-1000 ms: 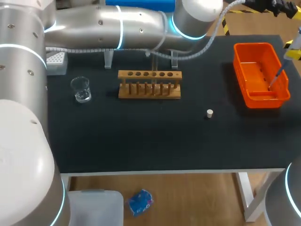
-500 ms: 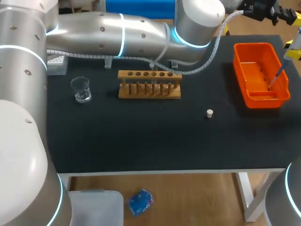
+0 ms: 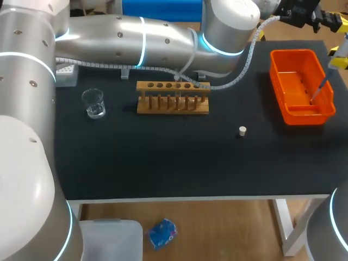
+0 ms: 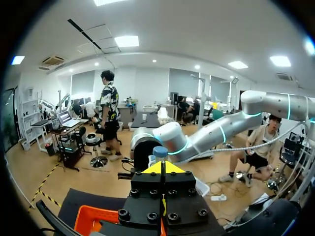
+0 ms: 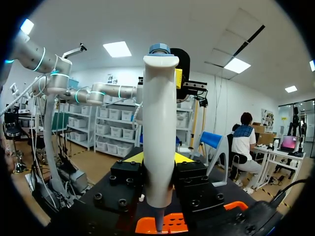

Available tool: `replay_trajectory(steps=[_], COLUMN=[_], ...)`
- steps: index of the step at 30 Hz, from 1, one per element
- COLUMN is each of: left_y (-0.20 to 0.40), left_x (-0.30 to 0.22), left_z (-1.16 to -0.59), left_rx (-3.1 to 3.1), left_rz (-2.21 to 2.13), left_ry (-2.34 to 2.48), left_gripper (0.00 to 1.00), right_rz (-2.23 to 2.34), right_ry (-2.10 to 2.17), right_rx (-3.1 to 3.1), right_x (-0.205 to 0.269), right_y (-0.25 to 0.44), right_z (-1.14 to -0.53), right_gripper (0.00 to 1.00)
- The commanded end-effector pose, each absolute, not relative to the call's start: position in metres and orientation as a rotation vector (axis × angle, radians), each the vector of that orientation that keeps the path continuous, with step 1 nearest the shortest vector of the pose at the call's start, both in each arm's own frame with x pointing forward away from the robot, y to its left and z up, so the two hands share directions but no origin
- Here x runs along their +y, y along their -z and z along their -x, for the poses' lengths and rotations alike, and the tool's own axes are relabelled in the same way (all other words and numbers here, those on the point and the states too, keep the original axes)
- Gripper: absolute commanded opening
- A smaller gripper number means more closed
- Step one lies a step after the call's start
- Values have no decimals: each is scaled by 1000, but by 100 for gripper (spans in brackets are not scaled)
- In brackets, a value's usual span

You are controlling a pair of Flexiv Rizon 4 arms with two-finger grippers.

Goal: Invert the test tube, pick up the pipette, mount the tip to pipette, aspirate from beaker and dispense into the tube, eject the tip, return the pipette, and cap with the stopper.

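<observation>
My right gripper [image 5: 158,160] is shut on the white pipette [image 5: 158,108] and holds it upright at the table's far right. In the head view the pipette's thin lower end [image 3: 321,86] points down into the orange bin [image 3: 281,81]. My left arm reaches across the back of the table. Its gripper [image 4: 162,168] is shut and empty, with its yellow tips right at the pipette's blue button [image 4: 160,151]. The wooden test tube rack [image 3: 173,99] stands mid-table, the glass beaker [image 3: 93,103] to its left. The small white stopper [image 3: 242,130] lies on the mat in front of the rack.
A white tip box [image 3: 66,74] sits at the back left, partly under my left arm. The black mat [image 3: 163,157] covers the table, whose front edge runs below the stopper. My left arm spans the whole back edge above the rack.
My left arm has shifted slightly, its gripper edging left near the pipette's top. The right arm and the pipette have kept still.
</observation>
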State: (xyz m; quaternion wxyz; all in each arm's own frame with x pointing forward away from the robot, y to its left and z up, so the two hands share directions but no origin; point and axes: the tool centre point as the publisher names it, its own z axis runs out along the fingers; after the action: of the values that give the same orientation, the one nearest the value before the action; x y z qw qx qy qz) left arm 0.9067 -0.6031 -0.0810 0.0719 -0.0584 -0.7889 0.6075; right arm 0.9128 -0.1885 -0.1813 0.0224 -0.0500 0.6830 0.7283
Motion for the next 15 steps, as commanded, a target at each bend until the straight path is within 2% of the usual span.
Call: replay_trajectory(steps=[1,15], left_y=[83,87], left_x=[-607,-609], left_z=[-910,-909], left_rx=[-2364,-2372], left_rz=[188,177], left_ry=[-1818,-1791], left_gripper=[0,0], right_rz=[162,162], right_ry=[-2259,-2259], right_rx=[2118,2118], right_x=[-190,-190], right_y=[182,182], right_z=[-914,-914], right_gripper=[0,0])
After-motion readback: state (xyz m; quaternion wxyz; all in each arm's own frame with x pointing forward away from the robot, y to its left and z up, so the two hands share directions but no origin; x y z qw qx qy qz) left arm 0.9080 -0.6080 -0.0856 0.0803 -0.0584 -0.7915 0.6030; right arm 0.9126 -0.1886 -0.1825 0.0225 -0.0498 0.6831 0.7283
